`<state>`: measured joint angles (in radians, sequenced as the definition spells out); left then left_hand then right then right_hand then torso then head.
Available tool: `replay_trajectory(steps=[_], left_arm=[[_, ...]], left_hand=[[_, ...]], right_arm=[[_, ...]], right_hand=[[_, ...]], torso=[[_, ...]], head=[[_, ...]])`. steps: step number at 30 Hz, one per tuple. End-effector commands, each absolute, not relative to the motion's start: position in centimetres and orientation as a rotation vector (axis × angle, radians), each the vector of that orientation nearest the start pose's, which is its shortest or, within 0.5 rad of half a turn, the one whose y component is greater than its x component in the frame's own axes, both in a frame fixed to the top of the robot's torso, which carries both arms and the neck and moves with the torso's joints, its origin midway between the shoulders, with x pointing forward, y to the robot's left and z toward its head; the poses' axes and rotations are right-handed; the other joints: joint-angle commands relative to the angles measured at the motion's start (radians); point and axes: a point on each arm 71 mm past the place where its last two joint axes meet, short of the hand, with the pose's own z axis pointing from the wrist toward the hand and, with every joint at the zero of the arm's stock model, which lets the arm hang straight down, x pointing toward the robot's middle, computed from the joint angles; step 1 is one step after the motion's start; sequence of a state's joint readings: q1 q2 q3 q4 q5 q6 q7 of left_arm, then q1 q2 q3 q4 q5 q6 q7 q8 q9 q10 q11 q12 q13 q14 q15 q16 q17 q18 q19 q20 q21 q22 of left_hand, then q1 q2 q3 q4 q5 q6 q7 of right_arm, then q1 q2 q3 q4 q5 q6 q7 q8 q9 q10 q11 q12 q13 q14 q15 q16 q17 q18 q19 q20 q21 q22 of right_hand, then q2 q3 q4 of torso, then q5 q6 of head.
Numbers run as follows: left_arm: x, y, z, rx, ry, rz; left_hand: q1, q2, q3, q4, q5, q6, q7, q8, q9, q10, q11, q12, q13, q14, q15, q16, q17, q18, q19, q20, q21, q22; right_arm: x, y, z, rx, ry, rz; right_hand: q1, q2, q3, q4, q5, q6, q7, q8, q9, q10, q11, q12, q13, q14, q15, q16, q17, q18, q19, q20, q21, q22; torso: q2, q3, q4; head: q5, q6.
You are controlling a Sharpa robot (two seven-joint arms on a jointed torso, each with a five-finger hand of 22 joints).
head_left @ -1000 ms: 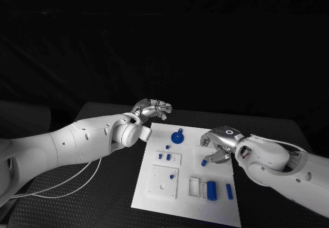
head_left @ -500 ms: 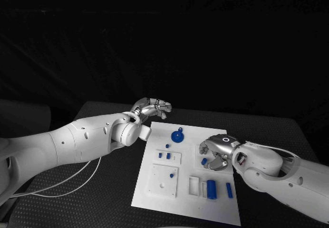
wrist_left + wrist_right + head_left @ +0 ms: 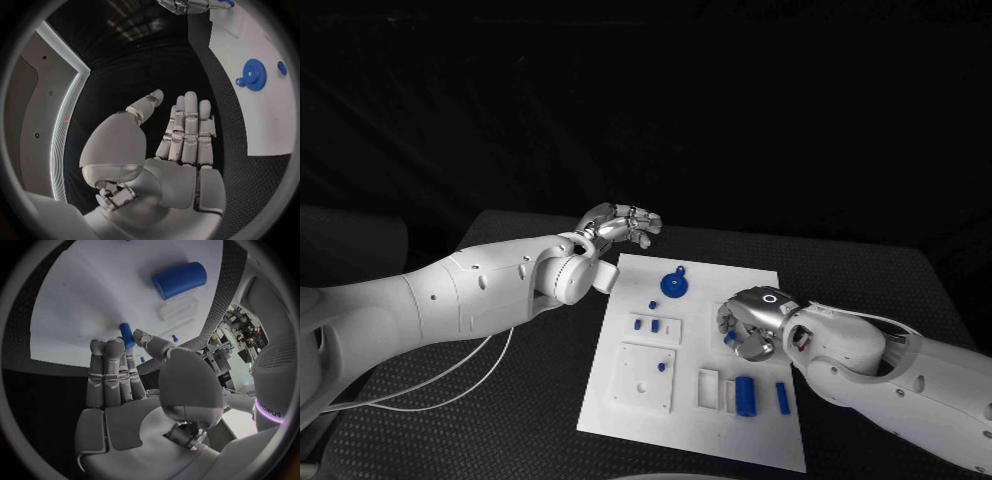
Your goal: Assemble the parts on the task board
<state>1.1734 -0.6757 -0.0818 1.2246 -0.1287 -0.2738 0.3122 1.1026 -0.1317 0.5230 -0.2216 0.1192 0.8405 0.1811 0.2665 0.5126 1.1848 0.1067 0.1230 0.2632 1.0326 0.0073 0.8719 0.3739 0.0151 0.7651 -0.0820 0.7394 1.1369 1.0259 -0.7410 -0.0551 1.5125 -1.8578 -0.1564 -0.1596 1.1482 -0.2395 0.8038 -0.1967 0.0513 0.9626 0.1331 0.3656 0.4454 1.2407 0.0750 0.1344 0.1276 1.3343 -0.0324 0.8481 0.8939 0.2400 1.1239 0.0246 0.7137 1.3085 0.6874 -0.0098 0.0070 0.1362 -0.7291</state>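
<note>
Not yet gripped: a short blue peg (image 3: 127, 335), between the open thumb and fingertips of the right hand (image 3: 750, 325), low over the right-middle of the board (image 3: 689, 440). The peg still rests on the plate. Looks like the reach-and-grasp step, with most of the assembly not yet done.

Just toward the robot from there: a fat cylinder (image 3: 746, 399) lying on the board, with a thin bar (image 3: 782, 400) beside it. Farther off, near the board's far edge, a gear (image 3: 674, 289) lying flat.

Beyond the board's far left corner, above the table (image 3: 516, 440): the left hand (image 3: 620, 226), holding nothing, fingers straight and together, thumb apart, well away from the work.

Risks from here, as judged:
- A thin grip, near the tip only, could let the peg swivel or drop if moved quickly.
- Tilted peg at a hole would jam or skate off across the smooth plate.
- Pressing down hard could shift the board, since nothing steadies it.
- Sweeping low toward the robot could knock the cylinder and set it rolling.
</note>
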Motion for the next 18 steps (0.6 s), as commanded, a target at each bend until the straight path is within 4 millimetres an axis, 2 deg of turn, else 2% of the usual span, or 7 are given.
replay_trajectory(steps=[1, 8, 18], left_arm=[[52.89, 20.89, -22.75, -1.056, 1.547, -1.365], [52.89, 20.9, -22.76, -1.056, 1.548, -1.364], [52.88, 20.86, -22.77, -1.057, 1.55, -1.364]], left_hand=[[-0.007, 0.002, 0.0, 0.007, -0.004, -0.007, 0.0, 0.002, -0.001, -0.004, 0.002, -0.004, -0.002, 0.005, 0.002, -0.005, 0.002, 0.019, 0.008, -0.007, -0.006, 0.002], [-0.008, 0.002, 0.0, 0.008, -0.004, -0.007, 0.0, 0.002, -0.001, -0.004, 0.002, -0.004, -0.002, 0.005, 0.002, -0.006, 0.002, 0.019, 0.009, -0.007, -0.006, 0.002], [-0.009, 0.003, 0.0, 0.009, -0.004, -0.008, 0.0, 0.002, -0.001, -0.005, 0.002, -0.004, -0.002, 0.004, 0.002, -0.006, 0.003, 0.019, 0.009, -0.007, -0.007, 0.002]], right_arm=[[43.69, -14.57, -27.57, -0.616, 1.788, 0.504], [43.79, -14.72, -27.57, -0.617, 1.779, 0.489], [43.77, -14.81, -27.49, -0.615, 1.771, 0.488]], right_hand=[[0.001, 0.01, 0.007, 0.0, -0.003, 0.009, -0.002, 0.006, 0.002, 0.01, -0.002, 0.004, 0.002, -0.001, -0.007, 0.005, -0.001, 0.022, 0.003, -0.006, 0.005, 0.018], [0.006, 0.02, 0.018, -0.002, -0.003, 0.017, -0.005, 0.009, 0.002, 0.019, -0.006, 0.006, 0.004, -0.002, -0.011, 0.009, -0.003, 0.022, 0.004, -0.007, 0.009, 0.018], [0.005, 0.016, 0.021, -0.003, -0.003, 0.019, -0.006, 0.009, 0.002, 0.021, -0.007, 0.006, 0.004, -0.003, -0.012, 0.01, -0.003, 0.022, 0.004, -0.007, 0.01, 0.018]], torso=[[0.0, -0.0001, -0.0007], [0.0, 0.0004, -0.0011], [0.0, 0.0003, -0.0011]], head=[[0.002, -0.003], [0.002, -0.005], [0.002, -0.007]])
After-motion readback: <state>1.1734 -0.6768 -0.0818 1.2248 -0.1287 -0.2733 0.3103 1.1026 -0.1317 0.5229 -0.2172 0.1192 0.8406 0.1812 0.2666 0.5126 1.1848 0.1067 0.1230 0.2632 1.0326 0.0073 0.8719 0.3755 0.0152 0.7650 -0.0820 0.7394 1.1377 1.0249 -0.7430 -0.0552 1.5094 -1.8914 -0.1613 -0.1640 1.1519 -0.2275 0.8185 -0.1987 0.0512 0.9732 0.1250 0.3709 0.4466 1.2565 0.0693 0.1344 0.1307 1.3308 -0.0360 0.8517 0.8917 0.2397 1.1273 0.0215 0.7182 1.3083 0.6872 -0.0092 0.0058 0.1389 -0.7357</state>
